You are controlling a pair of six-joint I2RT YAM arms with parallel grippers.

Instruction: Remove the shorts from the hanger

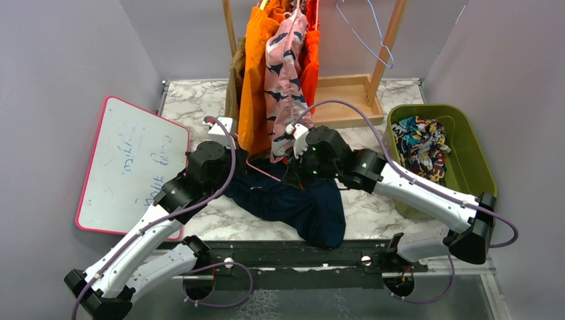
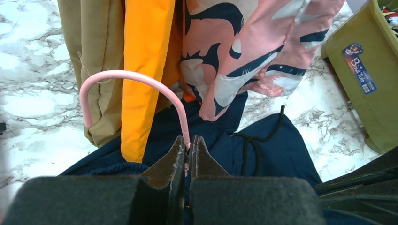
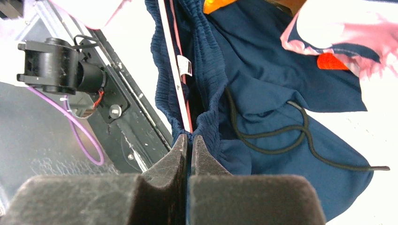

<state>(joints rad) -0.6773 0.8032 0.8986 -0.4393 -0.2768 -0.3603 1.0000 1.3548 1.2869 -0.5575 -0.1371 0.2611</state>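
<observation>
At the left of the top view, the whiteboard lies out of play. Your left gripper has its jaws pinched tight on the pink hanger, just under the curve of the hook.

The navy shorts lie crumpled on the tabletop at centre frame. They sit below the orange shorts and pink shorts hung at the top. Their waistband looks threaded on the hanger's bar.

Your right gripper has its jaws closed on the gathered edge of that waistband, right against the bar. You can't tell whether the bar is caught in the pinch too. At far right, the bin holds comic-print shorts.

You appear to be at the strip-off step: both holds are set and the navy shorts are not yet free. For the next move, hold the hanger firm with the left. Draw the waistband along the bar and off its end with the right, pulling away from the left. The drawstring could snag on the wire.
</observation>
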